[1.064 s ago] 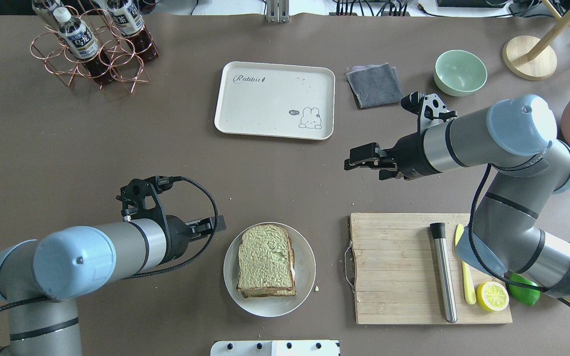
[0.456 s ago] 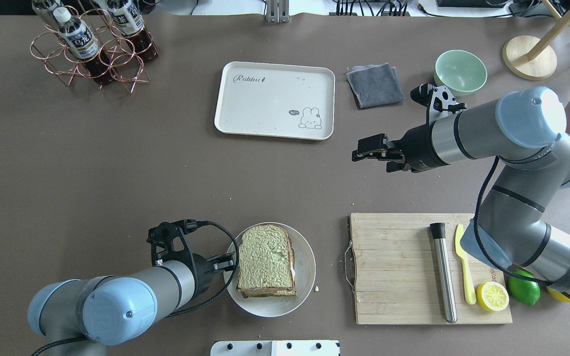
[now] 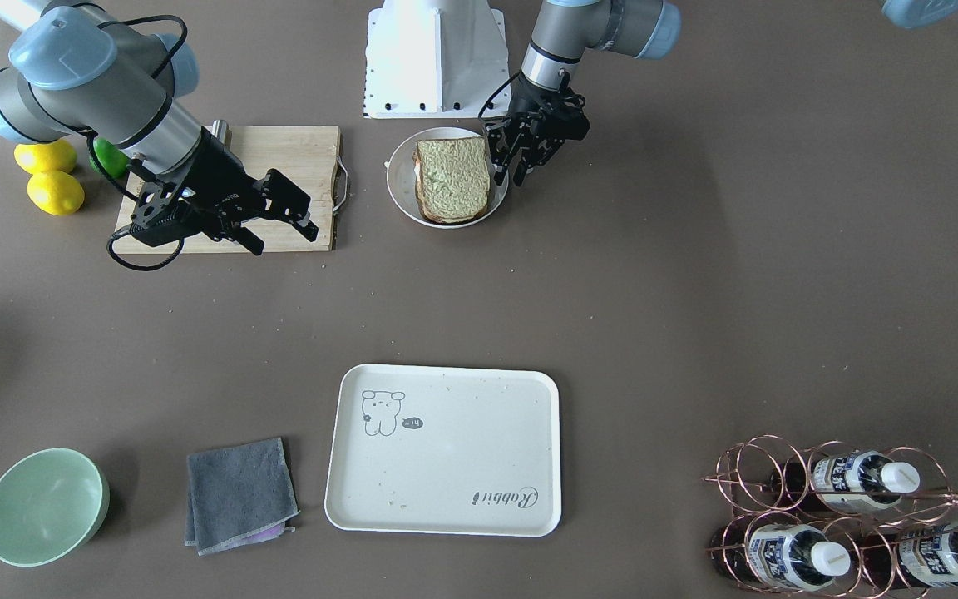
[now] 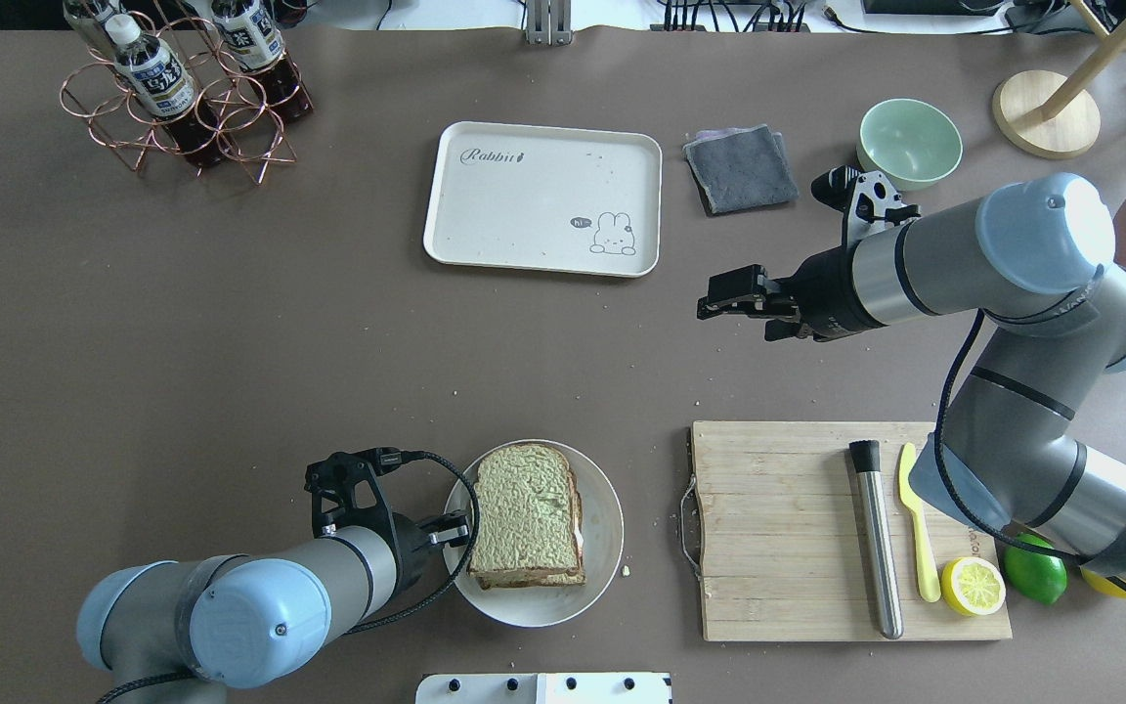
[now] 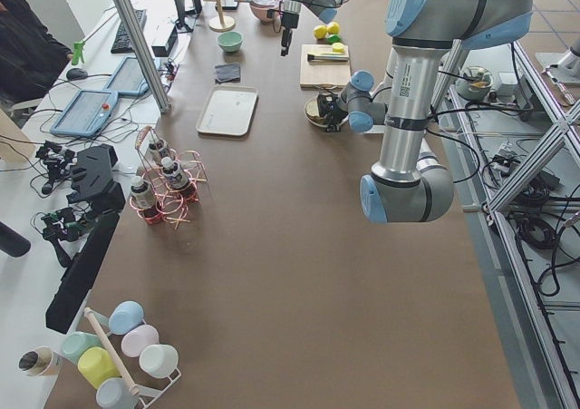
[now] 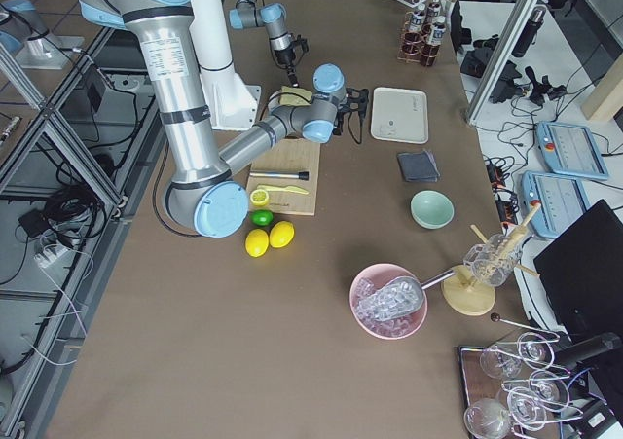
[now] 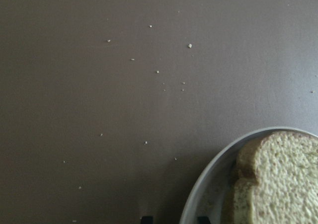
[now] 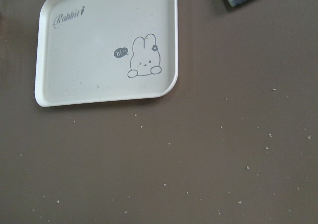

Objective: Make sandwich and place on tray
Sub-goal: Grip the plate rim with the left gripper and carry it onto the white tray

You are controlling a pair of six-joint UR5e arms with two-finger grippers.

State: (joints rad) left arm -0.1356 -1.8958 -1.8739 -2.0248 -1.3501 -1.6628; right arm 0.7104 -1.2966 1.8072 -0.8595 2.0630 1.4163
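Two left fingers apart, astride plate rim

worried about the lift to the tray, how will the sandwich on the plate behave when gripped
Probably soft: the sandwich has spongy, dimpled bread, so a squeeze may dent it. Its slices sit slightly offset, so they could slide apart. The plate might skid if nudged.

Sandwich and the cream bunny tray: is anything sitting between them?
No. Between the sandwich and the tray lies only bare brown tabletop, clearest in the overhead view.
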